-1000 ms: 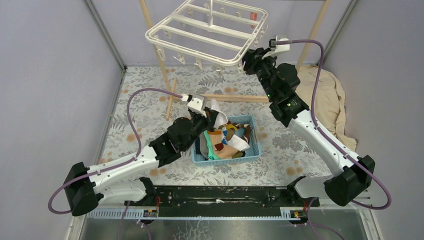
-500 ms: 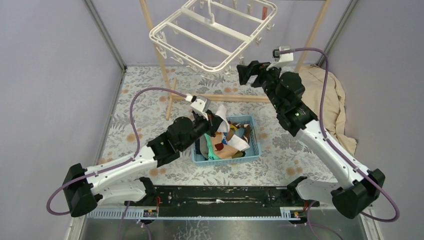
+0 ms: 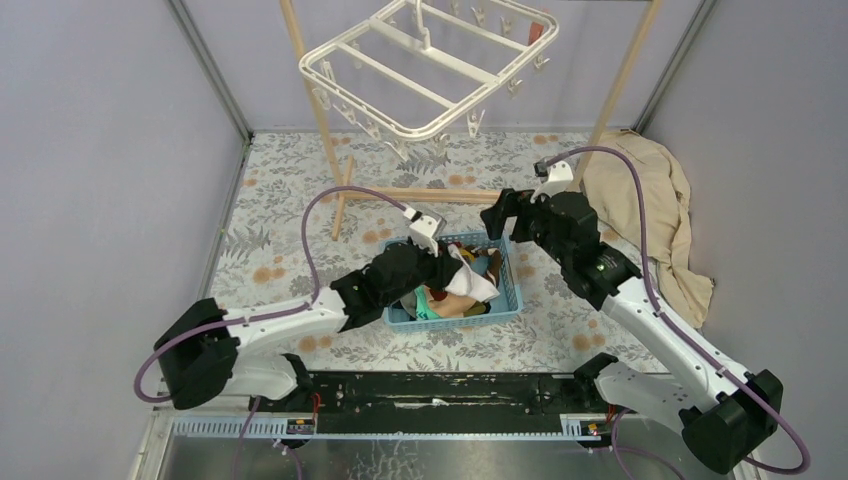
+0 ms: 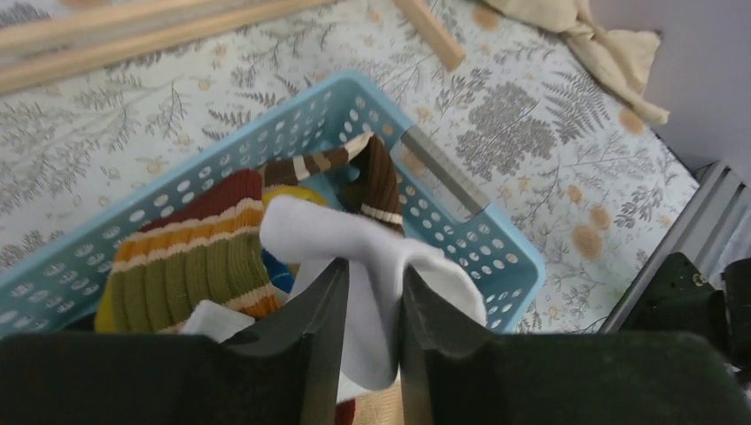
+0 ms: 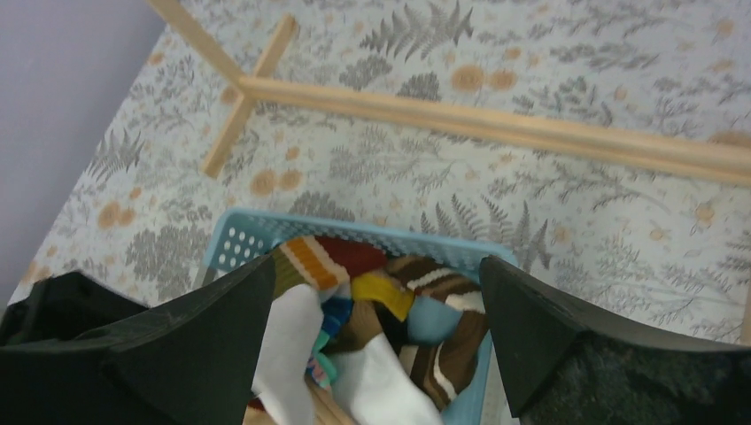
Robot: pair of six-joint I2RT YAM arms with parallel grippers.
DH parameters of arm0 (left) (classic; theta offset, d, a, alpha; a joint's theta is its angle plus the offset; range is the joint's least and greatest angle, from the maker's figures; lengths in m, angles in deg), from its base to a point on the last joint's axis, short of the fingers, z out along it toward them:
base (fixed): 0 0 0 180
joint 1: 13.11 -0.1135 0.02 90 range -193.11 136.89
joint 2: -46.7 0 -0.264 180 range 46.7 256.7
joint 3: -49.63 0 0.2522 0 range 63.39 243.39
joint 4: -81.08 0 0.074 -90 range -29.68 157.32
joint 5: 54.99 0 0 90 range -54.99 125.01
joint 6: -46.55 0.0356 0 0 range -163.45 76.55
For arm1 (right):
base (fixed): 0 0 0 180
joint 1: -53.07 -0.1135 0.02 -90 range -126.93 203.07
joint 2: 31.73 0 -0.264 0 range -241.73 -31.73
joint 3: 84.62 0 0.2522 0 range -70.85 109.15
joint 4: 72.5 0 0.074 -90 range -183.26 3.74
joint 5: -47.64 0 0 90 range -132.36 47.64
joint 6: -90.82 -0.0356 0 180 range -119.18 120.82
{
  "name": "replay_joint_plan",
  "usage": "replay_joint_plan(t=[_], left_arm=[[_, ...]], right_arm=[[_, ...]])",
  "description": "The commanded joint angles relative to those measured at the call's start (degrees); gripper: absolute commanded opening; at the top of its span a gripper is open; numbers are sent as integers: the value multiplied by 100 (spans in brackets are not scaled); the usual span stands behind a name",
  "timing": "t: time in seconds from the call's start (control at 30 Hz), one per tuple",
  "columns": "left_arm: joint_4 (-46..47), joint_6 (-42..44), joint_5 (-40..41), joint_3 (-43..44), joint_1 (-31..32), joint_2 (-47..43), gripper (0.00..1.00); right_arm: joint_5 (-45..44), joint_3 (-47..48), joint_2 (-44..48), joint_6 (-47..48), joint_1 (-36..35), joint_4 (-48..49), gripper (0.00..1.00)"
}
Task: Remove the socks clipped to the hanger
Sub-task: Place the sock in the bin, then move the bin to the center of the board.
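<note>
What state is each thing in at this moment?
Hanger, hanging tilted, clips mostly bare.
Basket, upright, piled with socks.
Left end effector, letting go of the white sock, over the basket.
White sock, being released, dangling into the basket.
Right end effector, open, empty, above the basket.
Cloth, crumpled by the right wall.

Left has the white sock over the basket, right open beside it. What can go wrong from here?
1. The white fabric sock sits in the left gripper above a heaped blue perforated plastic basket; released, it may slide over the rim.
2. It could cling to a finger and lift out again.
3. The open right gripper hangs over the same basket: collision risk.
</note>
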Motion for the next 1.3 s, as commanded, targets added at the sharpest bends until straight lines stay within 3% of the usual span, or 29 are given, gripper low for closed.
replay_joint_plan(t=[0.0, 0.1, 0.23, 0.27, 0.57, 0.87, 1.27], left_arm=[[916, 11, 51, 15, 25, 368, 36], [938, 127, 80, 231, 12, 673, 51], [649, 235, 194, 525, -19, 809, 96], [539, 267, 222, 589, -20, 753, 98], [-809, 301, 649, 992, -18, -535, 99], [-2150, -4, 1564, 572, -20, -1936, 99], [-2913, -569, 2447, -517, -36, -3476, 99]], right_arm=[[546, 17, 87, -215, 13, -414, 91], [795, 48, 65, -247, 13, -645, 91], [955, 160, -19, -238, 13, -994, 91], [1003, 180, -46, -239, 13, -1058, 90], [1661, 220, -620, -106, -242, -1155, 84], [324, 12, -1510, -108, -1526, -744, 82], [-662, -254, -3793, -635, -1910, 302, 81]])
